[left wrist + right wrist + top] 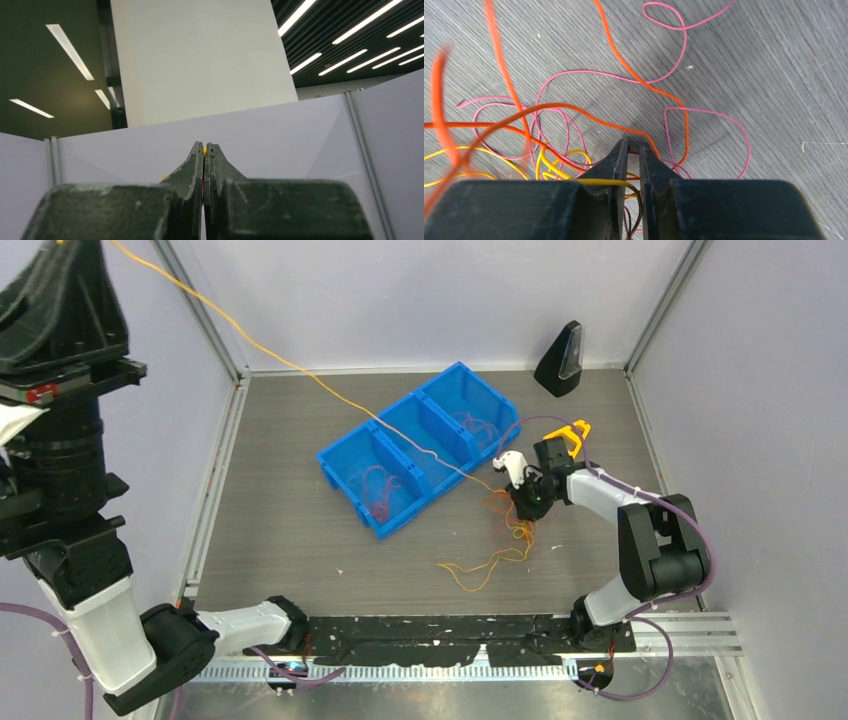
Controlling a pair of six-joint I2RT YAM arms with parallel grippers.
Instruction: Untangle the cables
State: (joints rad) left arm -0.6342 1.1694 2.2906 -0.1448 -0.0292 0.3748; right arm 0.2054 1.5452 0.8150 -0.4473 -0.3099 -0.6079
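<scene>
You have a dark grey wood-grain counter [300, 540] with a blue plastic three-compartment bin [347, 488] lying askew near its middle. Reddish strands lie coiled in the bin's near and far compartments. Just beside the bin's right end lies the knot of thin orange, yellow and pinkish cables [510, 525], with loose loops spilling toward the near edge. Your left tool [204, 146] is raised high off the counter with its two sides pressed together. A sliver of yellow shows at the tips, so it looks clamped on the long orange-yellow cable [330, 390] that slants down over the bin into the knot. Your right tool [634, 142] sits low on the knot, its sides nearly together with a slim gap between. A yellow strand [599, 182] crosses that gap, but I cannot tell whether it is pinched. An orange strand [621, 62] and pink loops [704, 110] lie flat just beyond its tips. Expect these wires to be feather-light, limp and slick. They will likely drag their neighbours along and may slip from a loose pinch. Take one strand only, on a free stretch away from crossings.
</scene>
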